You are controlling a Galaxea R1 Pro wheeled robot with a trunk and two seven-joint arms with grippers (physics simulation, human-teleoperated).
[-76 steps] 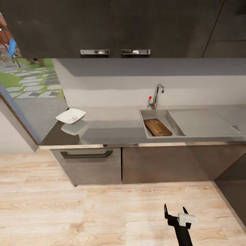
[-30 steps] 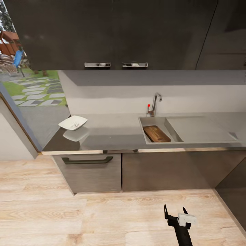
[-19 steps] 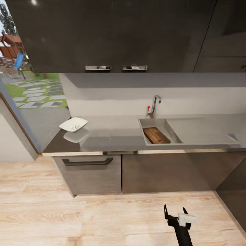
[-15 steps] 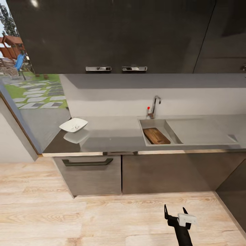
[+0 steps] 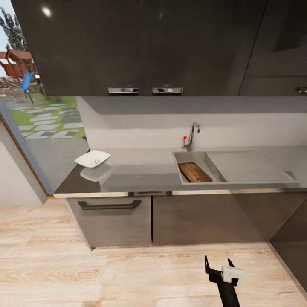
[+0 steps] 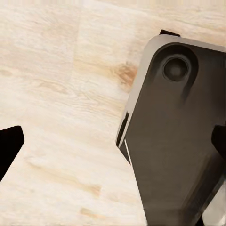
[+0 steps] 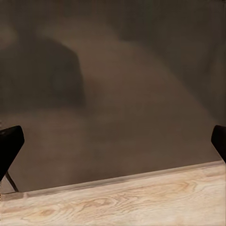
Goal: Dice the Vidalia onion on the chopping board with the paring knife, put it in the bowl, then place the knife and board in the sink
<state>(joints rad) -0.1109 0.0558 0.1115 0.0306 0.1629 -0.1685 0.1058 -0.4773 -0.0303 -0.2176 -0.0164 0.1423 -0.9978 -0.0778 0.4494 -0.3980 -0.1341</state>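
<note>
Chopping board (image 5: 195, 172), brown with rounded corners, lies apparently tilted in the sink (image 5: 187, 158); right tool (image 5: 218, 265) spread.

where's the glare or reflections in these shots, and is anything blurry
Head view: a bright glare spot on the glossy upper cabinets; the countertop mirrors the bowl just below it. Right wrist view: the dark cabinet front is soft and murky, with a vague shadow. Left wrist view: the wood floor looks soft and blurry.
</note>
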